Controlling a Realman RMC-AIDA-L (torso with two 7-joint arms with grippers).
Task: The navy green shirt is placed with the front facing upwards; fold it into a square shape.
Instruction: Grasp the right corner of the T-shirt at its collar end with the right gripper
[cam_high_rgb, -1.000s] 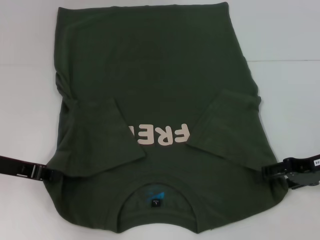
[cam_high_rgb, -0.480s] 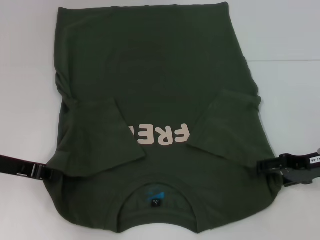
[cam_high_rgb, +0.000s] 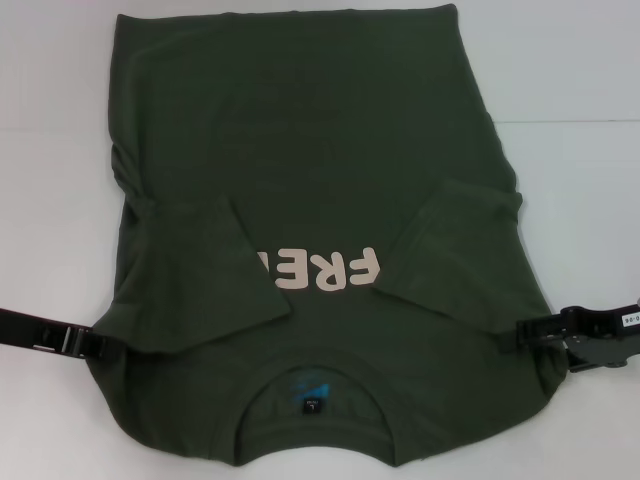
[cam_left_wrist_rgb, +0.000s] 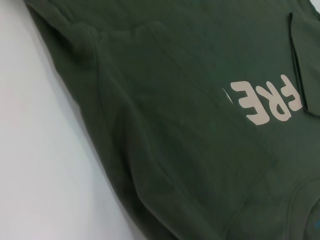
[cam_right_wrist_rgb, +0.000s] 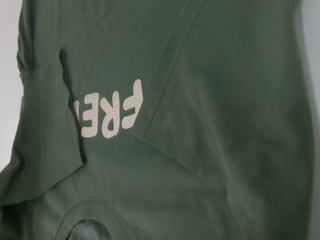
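Observation:
The navy green shirt (cam_high_rgb: 310, 160) lies flat, front up, with its collar (cam_high_rgb: 315, 395) toward me and its pale lettering (cam_high_rgb: 320, 270) partly covered. Both sleeves are folded inward over the chest, one on the left (cam_high_rgb: 200, 270) and one on the right (cam_high_rgb: 455, 250). My left gripper (cam_high_rgb: 95, 345) sits at the shirt's left shoulder edge, low on the table. At the right shoulder edge my right gripper (cam_high_rgb: 528, 333) touches the cloth. The left wrist view shows the shirt (cam_left_wrist_rgb: 175, 125) and its lettering (cam_left_wrist_rgb: 265, 102); the right wrist view shows the same cloth (cam_right_wrist_rgb: 200, 125) and lettering (cam_right_wrist_rgb: 110, 112).
A white table (cam_high_rgb: 580, 180) carries the shirt, with bare surface on both sides of it. The shirt's hem reaches the far edge of the head view, and the collar end lies close to the near edge.
My right gripper has moved only slightly, still at the shirt's right shoulder edge. The left gripper and the shirt have barely moved.

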